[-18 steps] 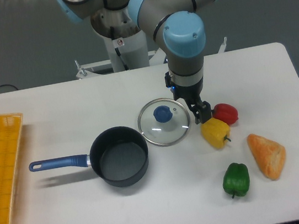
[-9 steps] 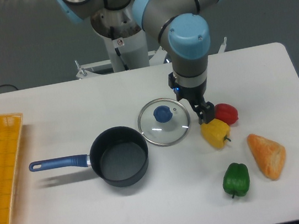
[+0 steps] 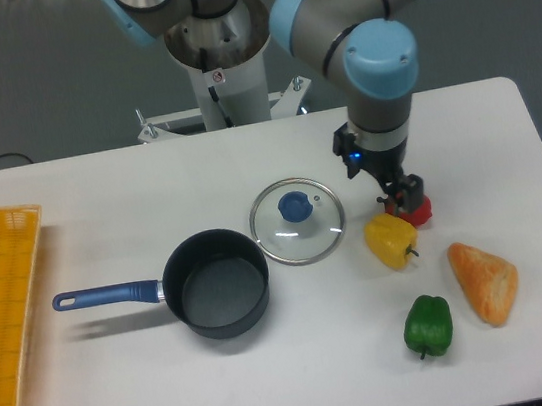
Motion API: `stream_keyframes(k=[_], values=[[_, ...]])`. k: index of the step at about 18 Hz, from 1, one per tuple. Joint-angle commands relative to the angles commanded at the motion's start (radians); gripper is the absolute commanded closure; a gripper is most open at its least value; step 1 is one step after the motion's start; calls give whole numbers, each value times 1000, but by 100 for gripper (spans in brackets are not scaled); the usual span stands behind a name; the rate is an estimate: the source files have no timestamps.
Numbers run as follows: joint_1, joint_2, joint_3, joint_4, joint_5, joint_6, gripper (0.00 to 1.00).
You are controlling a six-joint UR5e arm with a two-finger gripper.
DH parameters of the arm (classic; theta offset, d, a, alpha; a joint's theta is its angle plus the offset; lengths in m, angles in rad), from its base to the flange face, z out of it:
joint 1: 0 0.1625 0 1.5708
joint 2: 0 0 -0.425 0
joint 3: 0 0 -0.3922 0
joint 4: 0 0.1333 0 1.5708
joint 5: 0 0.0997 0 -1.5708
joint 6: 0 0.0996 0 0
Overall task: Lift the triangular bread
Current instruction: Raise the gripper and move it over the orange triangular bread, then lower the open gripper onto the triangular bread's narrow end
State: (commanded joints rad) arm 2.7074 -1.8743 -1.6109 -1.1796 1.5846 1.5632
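My end effector hangs right over the red pepper, and its fingers are spread. The bread lies apart on the surface, down at about five o'clock from me, untouched, its long axis running from eleven to five with the point toward me. Count: one bread, three peppers, red, yellow, green.
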Motion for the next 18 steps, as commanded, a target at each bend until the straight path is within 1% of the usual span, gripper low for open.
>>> stream_keyframes(k=[5, 8, 12, 15, 18], values=[[40, -80, 77, 0, 0, -73, 0], [55, -124, 109, 0, -2, -171, 0], [55, -192, 186, 2, -3, -340, 0], [55, -239, 249, 0, -28, -414, 0], [78, -281, 281, 9, -106, -463, 0]])
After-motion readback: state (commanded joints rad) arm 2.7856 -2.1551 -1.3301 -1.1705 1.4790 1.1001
